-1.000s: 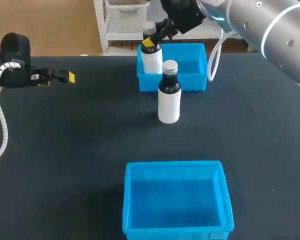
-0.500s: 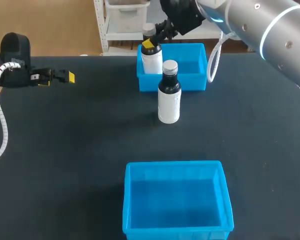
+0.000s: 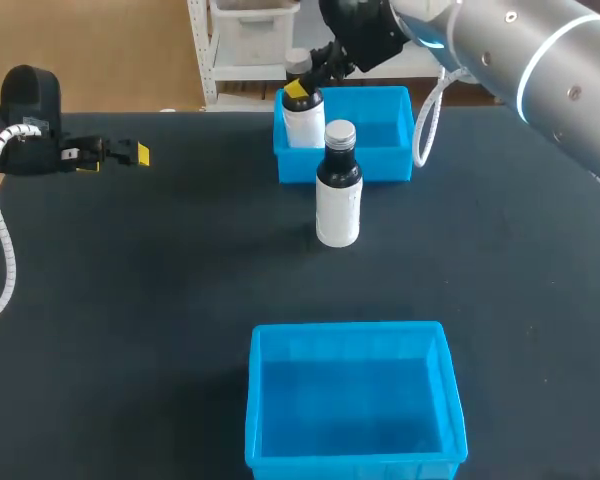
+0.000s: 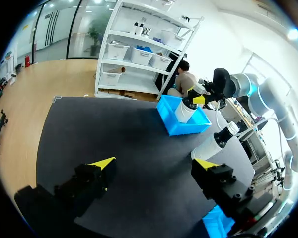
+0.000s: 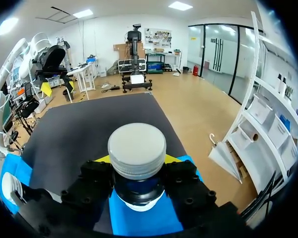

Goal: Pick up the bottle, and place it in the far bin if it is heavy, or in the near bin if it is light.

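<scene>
The right hand is clamped on the neck of a white bottle, whose lower part is inside the left end of the far bin. A second bottle stands upright on the surface just in front of that bin, well apart from the near bin. The left hand hangs over the surface's left side, fingers apart.

Robotics lab, test bench. Evidence: two grey robot arms, the left arm and the right arm, with loose white cables, work at a black-topped table. Props are plain and matched: a blue plastic far bin, an identical near bin, one bottle at the far bin, and a second bottle just before it.
</scene>
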Robot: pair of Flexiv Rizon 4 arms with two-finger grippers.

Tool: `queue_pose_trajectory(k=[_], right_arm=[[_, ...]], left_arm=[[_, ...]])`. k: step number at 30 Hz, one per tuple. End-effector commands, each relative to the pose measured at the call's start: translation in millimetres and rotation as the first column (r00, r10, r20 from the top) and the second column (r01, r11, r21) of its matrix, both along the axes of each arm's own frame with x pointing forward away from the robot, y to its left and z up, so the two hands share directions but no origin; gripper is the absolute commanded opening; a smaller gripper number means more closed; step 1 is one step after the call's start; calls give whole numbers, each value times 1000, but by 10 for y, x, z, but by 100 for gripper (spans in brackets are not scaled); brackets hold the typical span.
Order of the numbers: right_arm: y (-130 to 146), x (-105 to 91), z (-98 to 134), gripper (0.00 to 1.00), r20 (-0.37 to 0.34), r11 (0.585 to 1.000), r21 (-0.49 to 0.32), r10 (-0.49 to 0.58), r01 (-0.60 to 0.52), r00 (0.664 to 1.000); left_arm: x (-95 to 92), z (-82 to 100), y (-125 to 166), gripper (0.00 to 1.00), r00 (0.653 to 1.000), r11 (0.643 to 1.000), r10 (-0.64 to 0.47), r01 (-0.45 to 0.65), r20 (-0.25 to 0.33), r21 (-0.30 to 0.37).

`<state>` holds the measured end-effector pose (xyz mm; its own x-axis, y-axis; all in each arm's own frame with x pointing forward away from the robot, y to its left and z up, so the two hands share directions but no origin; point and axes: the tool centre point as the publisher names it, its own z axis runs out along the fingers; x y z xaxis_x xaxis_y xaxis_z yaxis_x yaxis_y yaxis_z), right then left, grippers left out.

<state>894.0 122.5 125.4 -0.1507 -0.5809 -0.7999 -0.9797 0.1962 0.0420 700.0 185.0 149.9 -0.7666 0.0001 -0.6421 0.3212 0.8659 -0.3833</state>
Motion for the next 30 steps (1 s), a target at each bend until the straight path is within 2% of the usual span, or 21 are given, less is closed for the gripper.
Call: queue_pose_trajectory(k=[1, 16, 18, 20, 21, 22, 27, 30], right_arm=[[25, 115, 8, 0, -90, 993, 24, 119, -117, 989], [17, 111, -17, 0, -92, 994, 17, 113, -112, 989], [17, 114, -16, 35, -92, 994, 13, 110, -109, 990], [16, 117, -15, 46, -92, 994, 11, 108, -107, 990], [16, 118, -15, 57, -92, 994, 10, 107, -107, 990], [15, 120, -14, 73, -92, 994, 9, 107, -106, 990], [10, 124, -12, 100, -91, 995, 6, 104, -104, 990], [4, 128, -1, 100, -90, 994, 5, 105, -105, 990]], left_arm=[[0, 0, 0, 100, 1000, 1000, 0, 0, 0, 0], [0, 0, 0, 100, 1000, 1000, 0, 0, 0, 0], [0, 0, 0, 100, 1000, 1000, 0, 0, 0, 0], [0, 0, 0, 100, 1000, 1000, 0, 0, 0, 0], [0, 0, 0, 100, 1000, 1000, 0, 0, 0, 0], [0, 0, 0, 100, 1000, 1000, 0, 0, 0, 0], [0, 0, 0, 100, 1000, 1000, 0, 0, 0, 0], [0, 0, 0, 100, 1000, 1000, 0, 0, 0, 0]])
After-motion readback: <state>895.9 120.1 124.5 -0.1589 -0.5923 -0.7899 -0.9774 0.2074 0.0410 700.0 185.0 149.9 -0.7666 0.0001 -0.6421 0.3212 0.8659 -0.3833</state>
